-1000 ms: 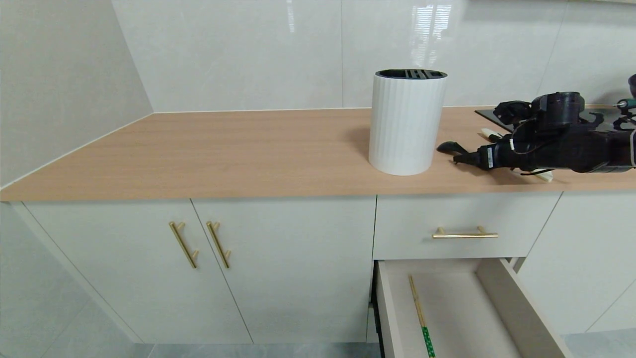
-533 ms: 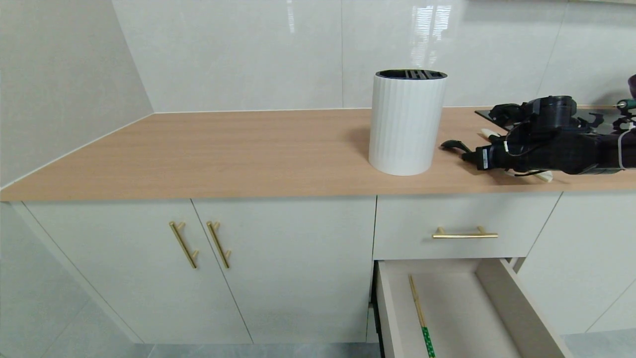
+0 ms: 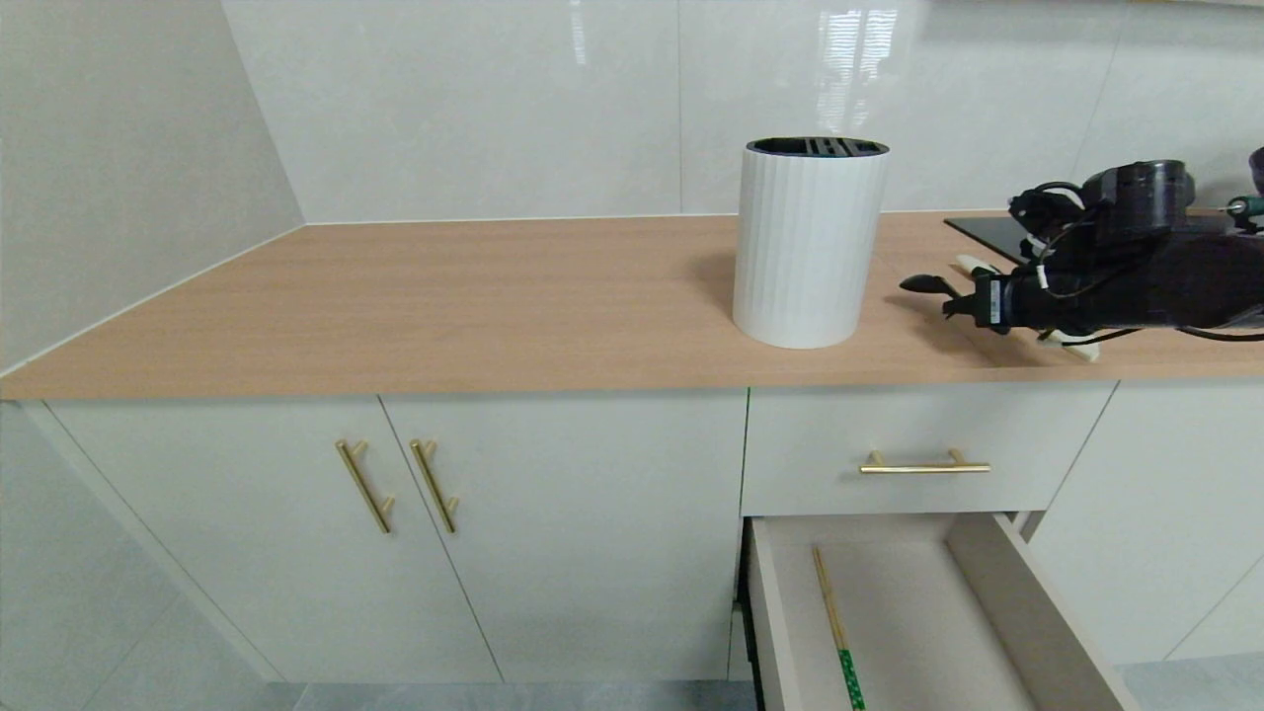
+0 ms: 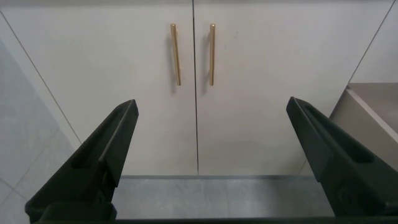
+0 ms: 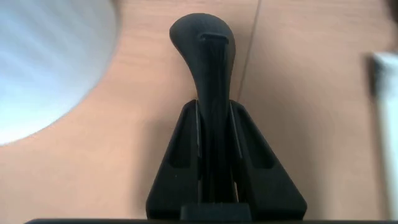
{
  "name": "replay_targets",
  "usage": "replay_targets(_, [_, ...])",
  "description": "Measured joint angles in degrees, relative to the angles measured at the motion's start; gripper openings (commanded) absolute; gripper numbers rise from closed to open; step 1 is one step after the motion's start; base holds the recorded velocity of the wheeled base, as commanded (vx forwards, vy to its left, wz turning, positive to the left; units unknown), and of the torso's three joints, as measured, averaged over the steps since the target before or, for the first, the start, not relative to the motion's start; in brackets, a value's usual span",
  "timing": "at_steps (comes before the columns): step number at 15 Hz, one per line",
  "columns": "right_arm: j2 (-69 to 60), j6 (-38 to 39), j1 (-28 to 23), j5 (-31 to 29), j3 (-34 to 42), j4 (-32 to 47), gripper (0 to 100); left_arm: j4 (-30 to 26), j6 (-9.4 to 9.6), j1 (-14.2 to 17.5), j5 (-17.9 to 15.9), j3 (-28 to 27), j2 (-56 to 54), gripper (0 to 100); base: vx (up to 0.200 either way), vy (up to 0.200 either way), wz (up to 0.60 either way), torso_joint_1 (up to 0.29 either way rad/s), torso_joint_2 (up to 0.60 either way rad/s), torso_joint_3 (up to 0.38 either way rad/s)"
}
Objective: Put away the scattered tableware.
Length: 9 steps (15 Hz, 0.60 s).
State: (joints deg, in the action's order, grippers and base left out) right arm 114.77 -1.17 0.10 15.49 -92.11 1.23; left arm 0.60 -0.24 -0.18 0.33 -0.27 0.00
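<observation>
My right gripper (image 3: 963, 299) hovers just above the wooden counter (image 3: 494, 296), right of a white ribbed utensil holder (image 3: 810, 242). It is shut on a black utensil (image 3: 923, 284) whose rounded end points toward the holder. In the right wrist view the black utensil (image 5: 202, 37) sticks out between the closed fingers of the gripper (image 5: 214, 115), with the holder (image 5: 43, 68) beside it. A white utensil (image 3: 1074, 346) lies on the counter under the right arm. A pair of chopsticks (image 3: 835, 624) lies in the open drawer (image 3: 997, 592). My left gripper (image 4: 211, 109) is open, low, facing the cabinet doors.
A black cooktop (image 3: 983, 232) sits at the counter's back right. The tiled wall runs behind. Gold handles (image 4: 193, 55) mark the double cabinet doors; a closed drawer with a gold handle (image 3: 923, 464) sits above the open one.
The right gripper has lifted the black utensil off the counter and drawn it slightly right, away from the holder. The left arm is unchanged.
</observation>
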Motion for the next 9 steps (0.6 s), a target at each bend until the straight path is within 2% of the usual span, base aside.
replay_targets(6, [-22.8,0.49,0.98,-2.99,25.16,0.93,0,0.0,0.0,0.0,0.0,0.0,0.0,100,0.0,0.0,0.0,0.0,0.0,0.0])
replay_targets(9, [-30.51,0.46,3.69,-6.3,37.27,0.82,0,0.0,0.0,0.0,0.0,0.0,0.0,100,0.0,0.0,0.0,-0.066,0.23,0.18])
